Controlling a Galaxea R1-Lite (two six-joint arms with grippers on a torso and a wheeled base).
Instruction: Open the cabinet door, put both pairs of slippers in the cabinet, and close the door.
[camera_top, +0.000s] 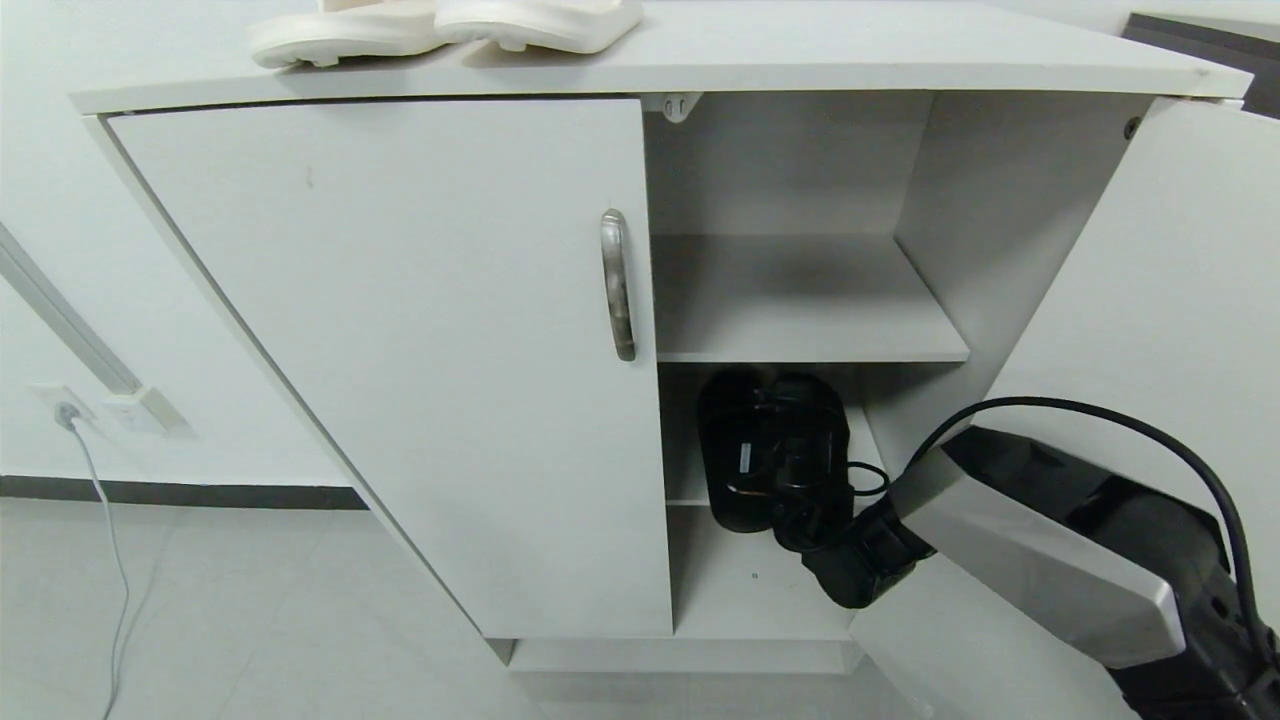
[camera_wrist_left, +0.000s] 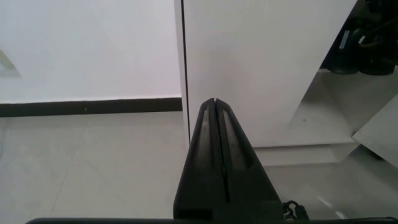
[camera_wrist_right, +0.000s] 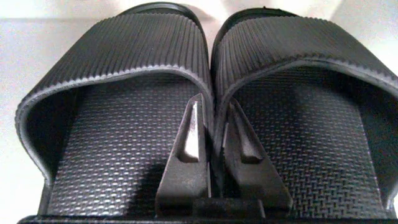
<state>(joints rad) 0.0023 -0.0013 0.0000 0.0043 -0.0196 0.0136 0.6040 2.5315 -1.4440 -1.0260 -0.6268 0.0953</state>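
Note:
A white cabinet stands with its left door closed and its right door swung open. A pair of black slippers sits side by side in the lower compartment, under the middle shelf. My right gripper is shut on the black slippers, one finger inside each, pinching their adjoining straps together. Whether the slippers touch the cabinet floor I cannot tell. A pair of white slippers lies on the cabinet top at the left. My left gripper is shut, low near the closed door's bottom corner.
The closed door carries a metal handle at its inner edge. The open door stands close beside my right arm. A wall socket with a hanging cable is on the wall at the left. Bare floor lies in front of the cabinet.

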